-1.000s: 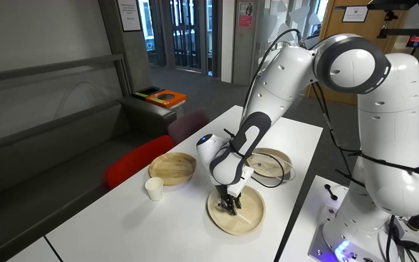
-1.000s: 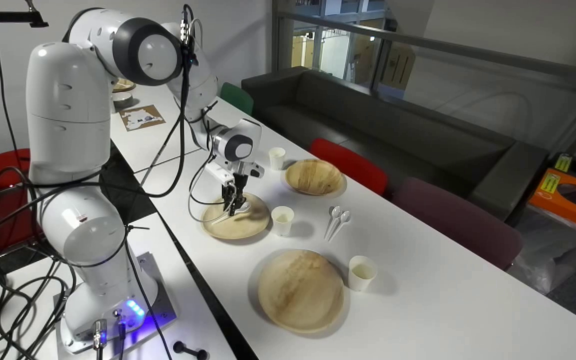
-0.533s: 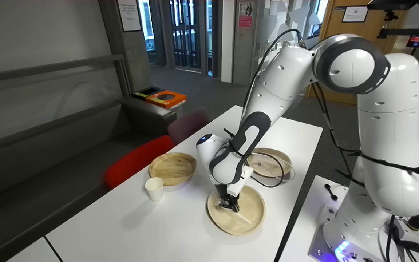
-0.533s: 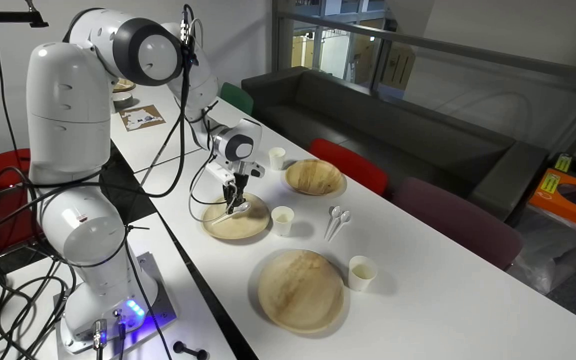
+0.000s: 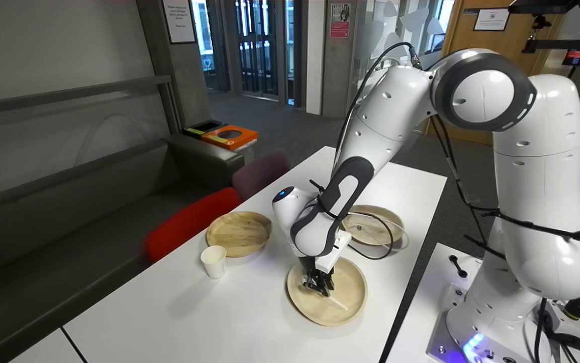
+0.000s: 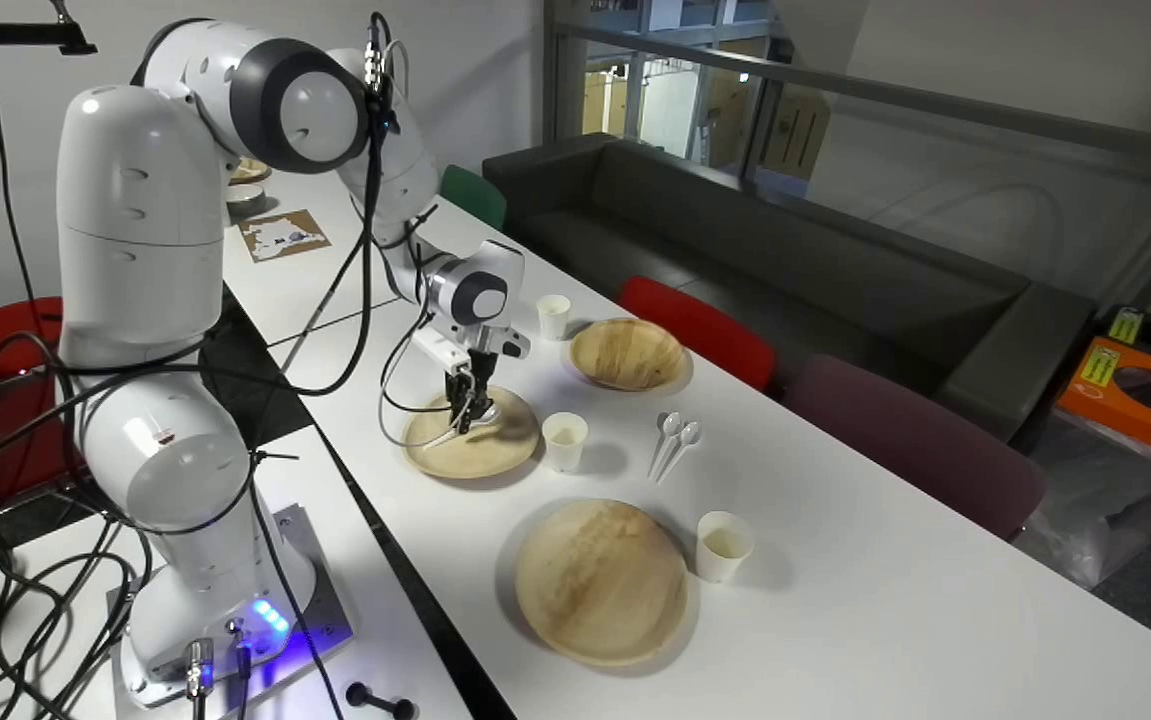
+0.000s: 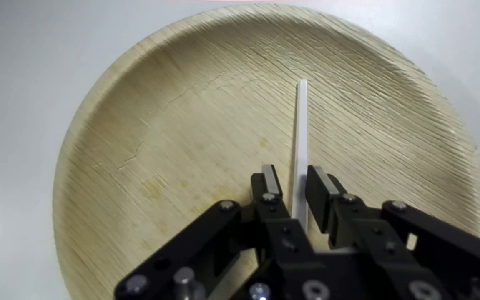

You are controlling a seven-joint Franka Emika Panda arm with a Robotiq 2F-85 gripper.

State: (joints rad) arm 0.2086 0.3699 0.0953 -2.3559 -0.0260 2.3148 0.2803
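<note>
- Gripper (image 7: 296, 180) is spread, its jaws placed on either side of the handle of a white spoon (image 7: 301, 141); a gap is seen on one side, and whether the other jaw touches it cannot be told.
- That white spoon is rested on a round tan plate (image 7: 173, 137), inside its rim.
- Near the plate, a pale cup (image 6: 564, 447) is stood upright on the worktop (image 6: 885, 560).
- Two more spoons (image 6: 672, 424) are grouped past the cup, and a second plate (image 6: 602, 582) is set apart, with another cup (image 6: 723, 550) beside it.
</note>
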